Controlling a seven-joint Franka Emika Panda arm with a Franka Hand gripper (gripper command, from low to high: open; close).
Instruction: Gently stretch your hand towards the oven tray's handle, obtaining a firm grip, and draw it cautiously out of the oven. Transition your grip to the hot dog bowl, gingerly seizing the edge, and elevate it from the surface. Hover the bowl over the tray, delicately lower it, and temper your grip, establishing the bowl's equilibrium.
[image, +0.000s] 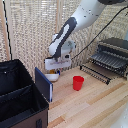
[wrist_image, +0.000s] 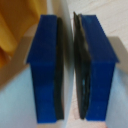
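Over the hot dog bowl, fingers gripping its rim, red cup nearby.

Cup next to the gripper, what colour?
Red. The cup shows best in the exterior view, standing on the wooden table.

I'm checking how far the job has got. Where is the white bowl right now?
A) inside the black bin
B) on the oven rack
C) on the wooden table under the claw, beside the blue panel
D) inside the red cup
C: the hot dog bowl sits on the wooden table below the claw, far from the oven tray.
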